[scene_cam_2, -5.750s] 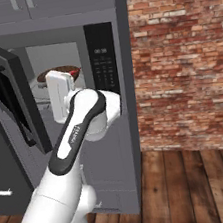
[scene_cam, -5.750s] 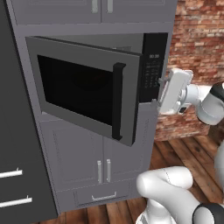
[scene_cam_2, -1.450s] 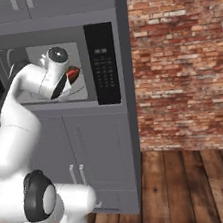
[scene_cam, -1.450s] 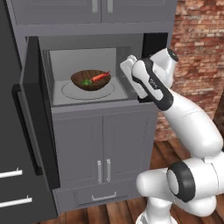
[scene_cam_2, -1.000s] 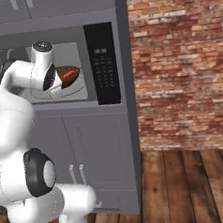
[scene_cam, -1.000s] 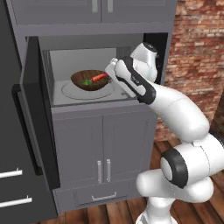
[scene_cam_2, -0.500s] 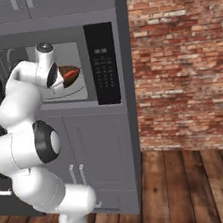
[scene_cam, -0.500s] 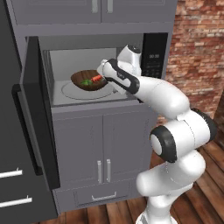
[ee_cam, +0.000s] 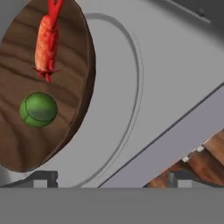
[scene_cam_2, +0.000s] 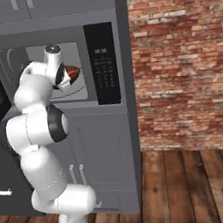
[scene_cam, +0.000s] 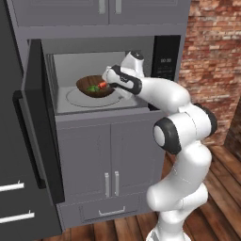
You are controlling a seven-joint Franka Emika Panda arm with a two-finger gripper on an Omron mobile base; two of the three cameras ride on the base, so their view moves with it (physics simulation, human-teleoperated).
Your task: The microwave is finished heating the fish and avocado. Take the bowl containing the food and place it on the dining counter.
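Microwave (scene_cam: 162,56) is sitting built into grey cabinetry in upper centre of left base view, w/ its door (scene_cam: 40,122) hanging wide open toward frame left. Black keypad panel (scene_cam_2: 103,64) is showing at centre of right base view. Pale grey interior is holding a round turntable (scene_cam: 77,100), and the dark brown wooden bowl (scene_cam: 92,89) is sitting on it, upper-centre-left of left base view.

In the bowl, the red-orange fish (ee_cam: 47,41) is lying near top left of hand view, and the green avocado (ee_cam: 38,109) is lying just below it in that frame, the two near each other but apart. Bowl is taking up left side of hand view; turntable ring is curving past it at centre.

White arm is reaching from lower right of left base view up into the microwave cavity. Hand (scene_cam: 109,77) is hovering right at the bowl's rim on its right side in the frame; fingers are standing spread wide, w/ nothing between them. Can't tell if a finger is touching the rim.

Brick wall (scene_cam_2: 181,57) is filling right half of right base view, w/ wooden floor (scene_cam_2: 195,187) below it.
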